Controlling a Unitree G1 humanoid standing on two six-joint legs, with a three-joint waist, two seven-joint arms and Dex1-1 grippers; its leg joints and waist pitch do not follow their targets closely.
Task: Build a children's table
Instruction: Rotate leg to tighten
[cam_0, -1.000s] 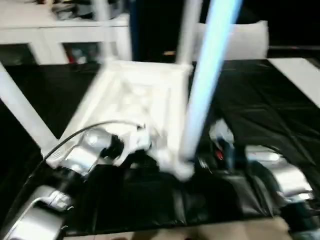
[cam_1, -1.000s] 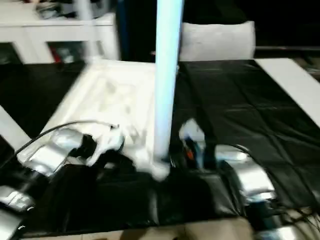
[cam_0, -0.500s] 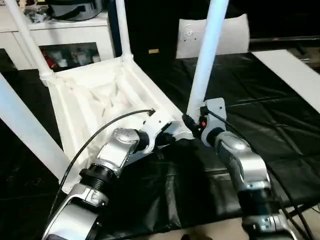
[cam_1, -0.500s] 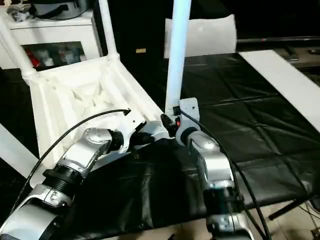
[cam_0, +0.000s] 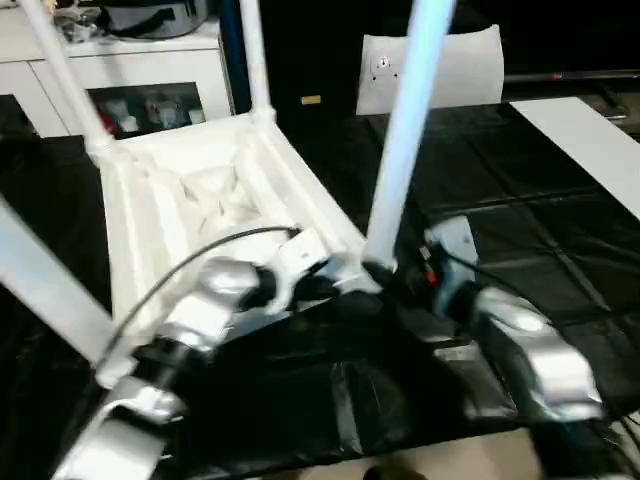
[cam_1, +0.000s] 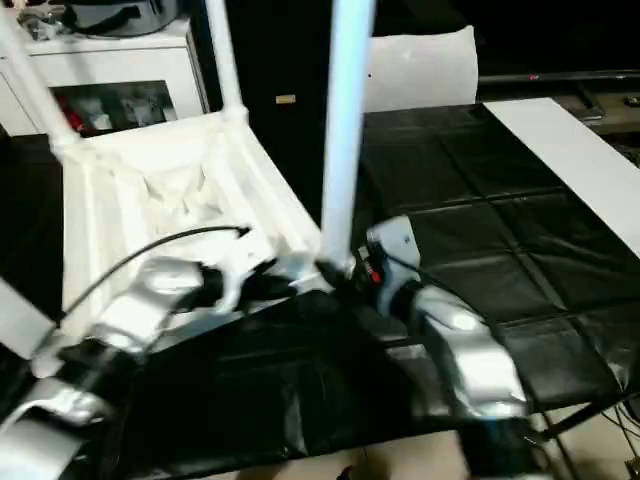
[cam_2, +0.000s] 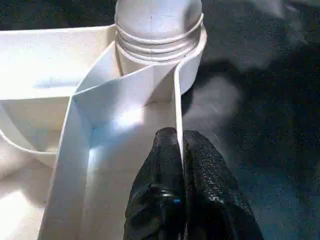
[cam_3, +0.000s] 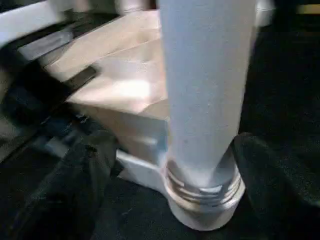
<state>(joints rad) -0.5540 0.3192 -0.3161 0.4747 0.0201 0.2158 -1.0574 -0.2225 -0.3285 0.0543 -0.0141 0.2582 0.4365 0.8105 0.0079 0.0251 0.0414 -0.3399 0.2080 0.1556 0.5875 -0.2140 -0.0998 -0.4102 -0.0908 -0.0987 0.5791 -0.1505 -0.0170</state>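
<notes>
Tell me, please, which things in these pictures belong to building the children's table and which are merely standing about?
Belong to the job:
- table top, upside down, ribbed underside up
- near leg, upright in its corner socket
- left gripper, pinching the top's rim
- right gripper, fingers apart beside that leg

Standing about:
- white cabinet
- black work surface

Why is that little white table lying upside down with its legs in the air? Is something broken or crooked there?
Nothing looks broken. The children's table lies top-down on the black-covered work surface with its legs pointing up, as suits fitting them. The near leg sits in its corner socket. The left gripper pinches a rim wall; the right gripper stands open around the leg.
</notes>
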